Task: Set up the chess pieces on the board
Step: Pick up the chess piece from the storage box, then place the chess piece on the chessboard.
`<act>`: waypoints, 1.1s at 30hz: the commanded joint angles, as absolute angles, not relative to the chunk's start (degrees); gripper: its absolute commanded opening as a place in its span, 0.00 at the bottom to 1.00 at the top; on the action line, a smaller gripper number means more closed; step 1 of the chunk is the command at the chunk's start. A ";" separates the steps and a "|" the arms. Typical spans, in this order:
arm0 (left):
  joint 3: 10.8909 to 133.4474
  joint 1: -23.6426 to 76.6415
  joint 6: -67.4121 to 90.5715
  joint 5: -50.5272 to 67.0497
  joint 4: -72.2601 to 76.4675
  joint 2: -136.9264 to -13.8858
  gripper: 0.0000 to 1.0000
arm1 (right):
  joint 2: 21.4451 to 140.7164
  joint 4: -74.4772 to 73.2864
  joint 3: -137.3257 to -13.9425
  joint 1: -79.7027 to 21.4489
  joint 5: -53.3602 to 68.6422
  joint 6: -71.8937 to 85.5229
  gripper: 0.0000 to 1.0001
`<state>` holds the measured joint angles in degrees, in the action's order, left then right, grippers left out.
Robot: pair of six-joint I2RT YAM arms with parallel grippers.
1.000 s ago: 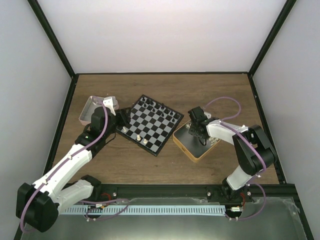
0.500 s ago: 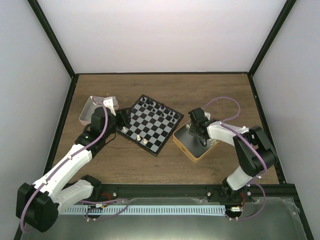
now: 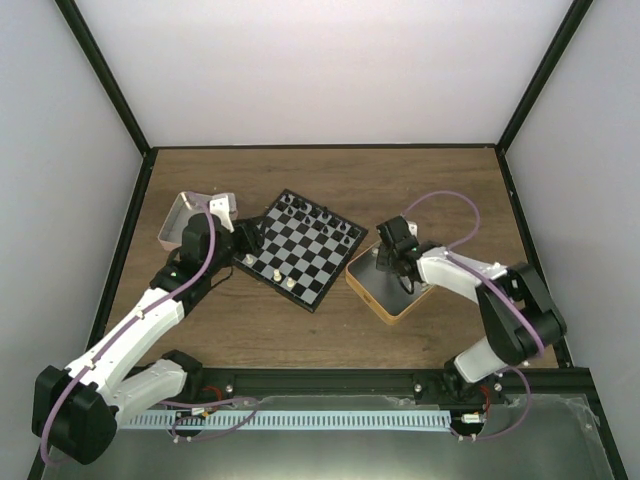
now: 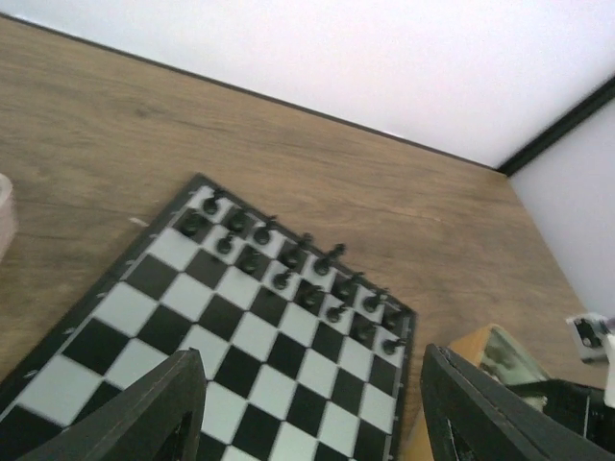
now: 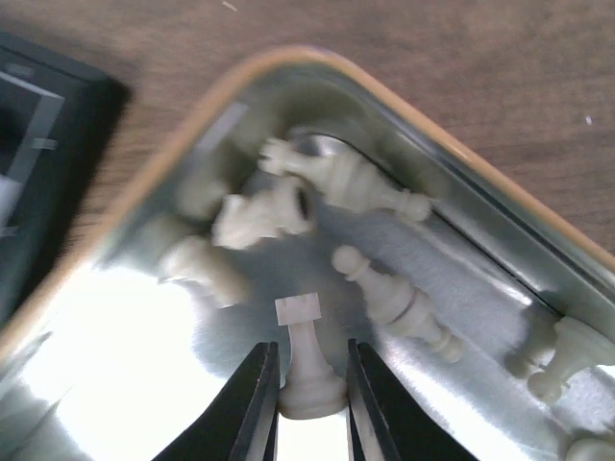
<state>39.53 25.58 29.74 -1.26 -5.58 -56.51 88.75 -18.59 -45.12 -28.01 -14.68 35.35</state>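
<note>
Many chess pieces (image 3: 290, 284) stand on the board (image 3: 310, 250); others lie in the tin (image 3: 368, 296) right of it.
Above, we see black pieces (image 3: 320, 217) along its far edge; left wrist: left end effector (image 4: 312, 384) released over it; right wrist: right end effector (image 5: 309, 408) grasping a rook (image 5: 307, 370).

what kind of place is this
Probably a robot test cell: plain white panels in a black frame box in a wooden table, with a left arm and right arm mounted at its near edge, either side of a chessboard.
</note>
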 commanded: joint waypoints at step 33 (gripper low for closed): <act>49.26 30.20 50.62 56.60 18.38 -70.70 0.52 | 62.95 15.24 -43.10 -31.19 51.80 19.37 0.18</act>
<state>47.16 29.32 52.10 54.61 18.72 -70.46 63.07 13.82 -40.36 -30.63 49.45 20.45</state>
